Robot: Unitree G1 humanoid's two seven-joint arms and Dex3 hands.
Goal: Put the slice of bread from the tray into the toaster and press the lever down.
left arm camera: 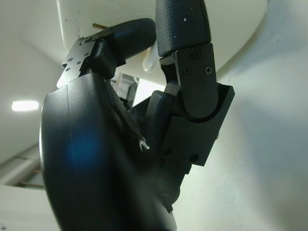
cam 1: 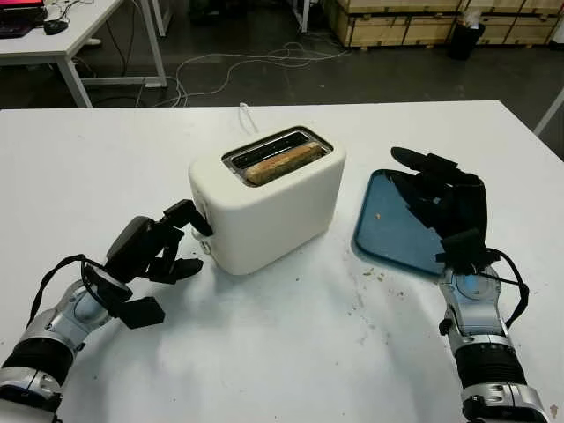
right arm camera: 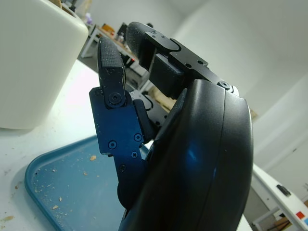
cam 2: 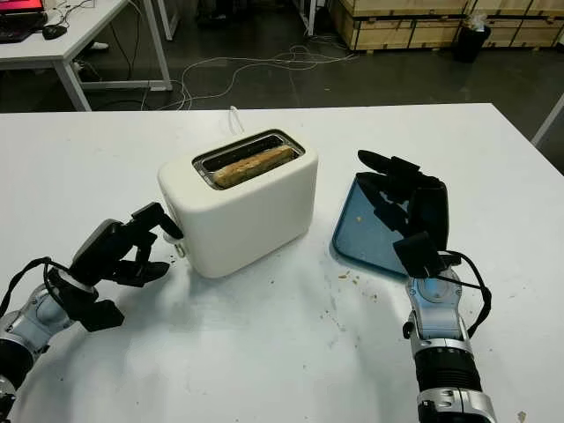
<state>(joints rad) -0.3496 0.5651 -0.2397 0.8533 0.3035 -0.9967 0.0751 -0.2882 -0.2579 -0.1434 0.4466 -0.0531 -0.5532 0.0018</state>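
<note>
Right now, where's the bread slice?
The bread slice sits in the slot of the white toaster at the table's middle, between the left robot hand at the toaster's end and the blue tray.

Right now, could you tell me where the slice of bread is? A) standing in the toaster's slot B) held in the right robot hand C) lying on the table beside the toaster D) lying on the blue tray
A: the slice of bread stands in the top slot of the toaster.
</note>
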